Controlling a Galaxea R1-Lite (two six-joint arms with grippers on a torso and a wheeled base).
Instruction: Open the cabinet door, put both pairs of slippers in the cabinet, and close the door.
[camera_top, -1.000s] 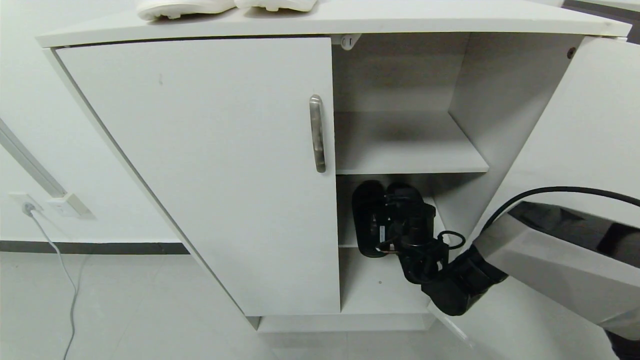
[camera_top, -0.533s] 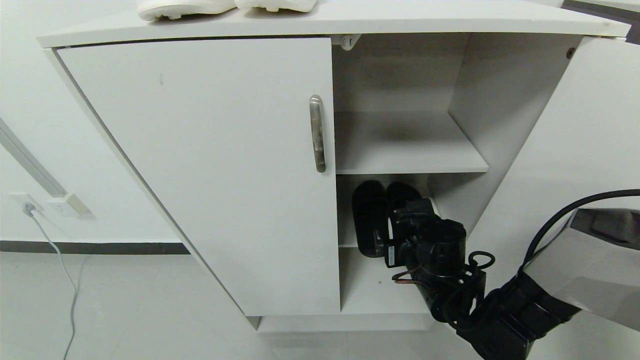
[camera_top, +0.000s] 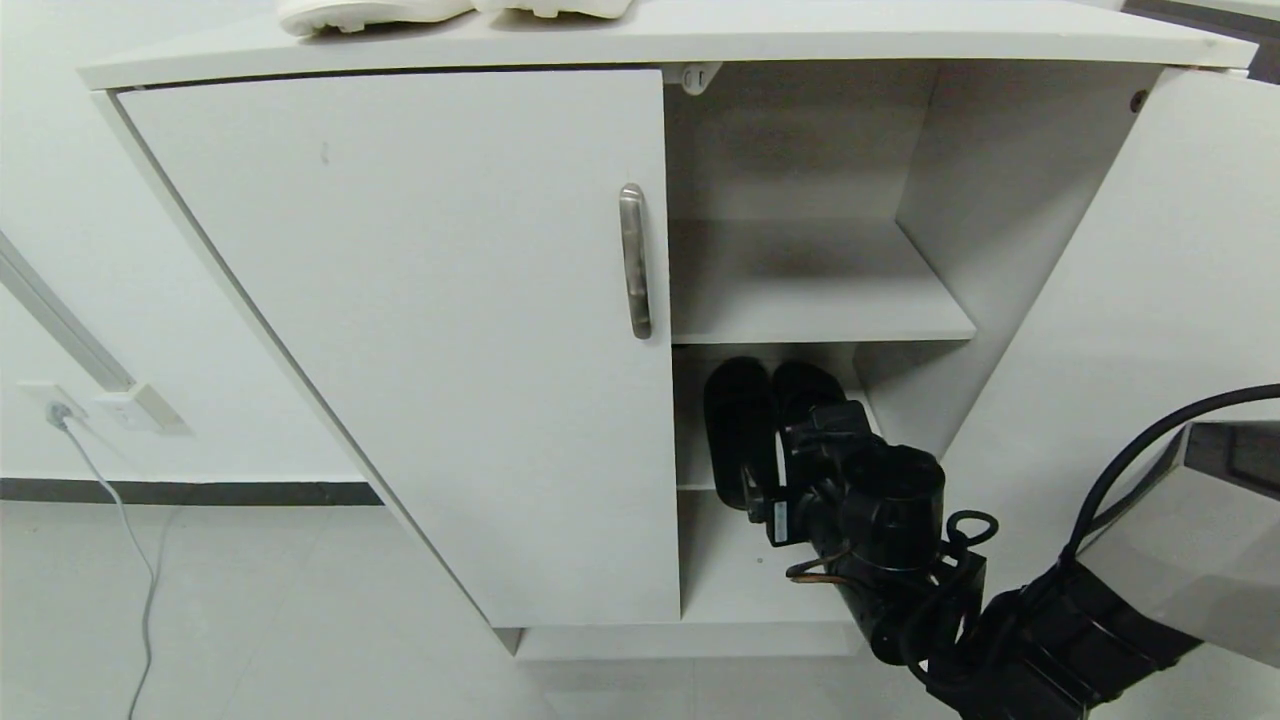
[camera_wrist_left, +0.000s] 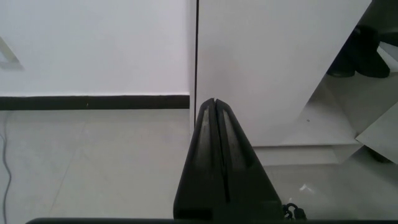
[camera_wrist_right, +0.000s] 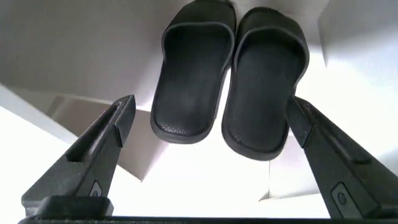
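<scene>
Your cabinet (camera_top: 800, 40) stands against the wall with its left door (camera_top: 420, 330) shut, the metal handle (camera_top: 634, 262) upright near that door's inner edge; the right door (camera_top: 1150, 280) is swung wide open, so you look straight into the right half. The upper shelf (camera_top: 810, 290) in there is bare; the pair of black slippers (camera_wrist_right: 261, 87) lies side by side on the shelf below it, toes pointing into the cabinet, heel ends at the shelf's front edge and slightly over it. The bottom shelf (camera_top: 740, 580) shows beneath them.

Your right claw (camera_wrist_right: 211, 106) is released, its two fingers spread wide; it hangs just in front of the black slippers' heels, one finger off to each side of the pair, touching neither slipper. In the head view the right arm comes in low from the right, in front of the open door.

The pair of white slippers (camera_top: 360, 12) sits on top of the cabinet, above the shut left door, only their near edges in sight.

Your left claw (camera_wrist_left: 214, 102) is clenched, fingers pressed flat together with nothing between them; it is held low over the tiled floor (camera_wrist_left: 93, 162), pointing at the cabinet's outer corner and the dark baseboard (camera_wrist_left: 93, 101) beside it. A wall socket (camera_top: 55, 410) with a grey cable (camera_top: 120, 520) sits on the wall to the cabinet's left.
</scene>
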